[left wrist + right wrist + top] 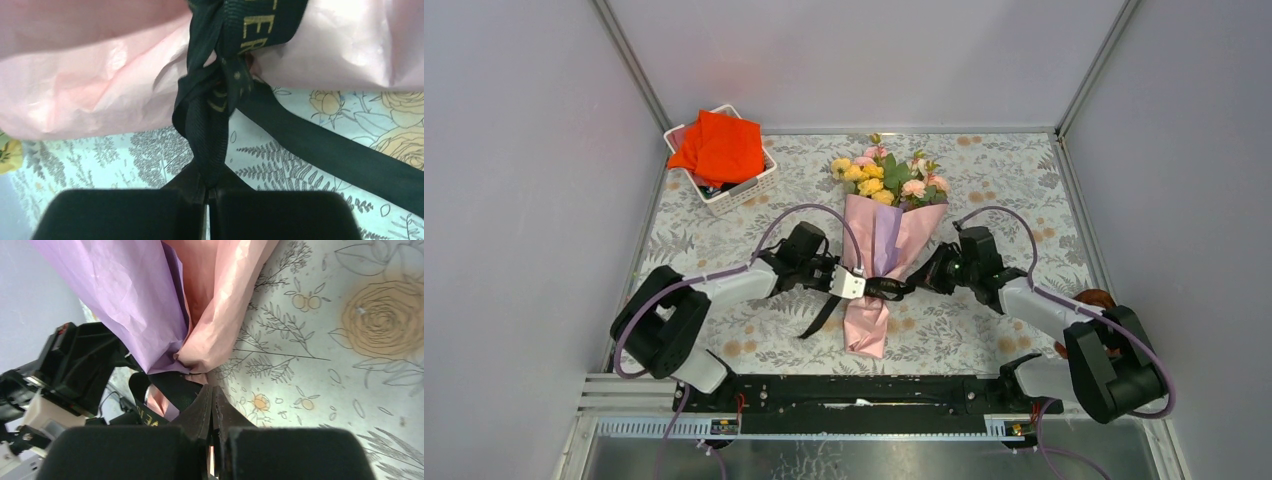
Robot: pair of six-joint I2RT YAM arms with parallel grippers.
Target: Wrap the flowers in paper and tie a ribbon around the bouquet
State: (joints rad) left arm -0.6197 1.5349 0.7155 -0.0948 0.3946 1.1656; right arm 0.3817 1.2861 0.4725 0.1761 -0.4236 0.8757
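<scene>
Left jaws pinch the ribbon just below its knot on the bouquet. Right jaws pinch it opposite.

The bouquet lies on the tabletop near its middle, with its wide end away from the arm bases and its narrow end toward them. The flowers stick out of the bouquet's far end. The ribbon crosses the bouquet around its narrow part, and one tail trails on the tabletop to the bouquet's near left. The left gripper sits just left of the bouquet at the ribbon, the right gripper just right of it. A basket stands well to the bouquet's far left, a folded cloth on top of it
</scene>
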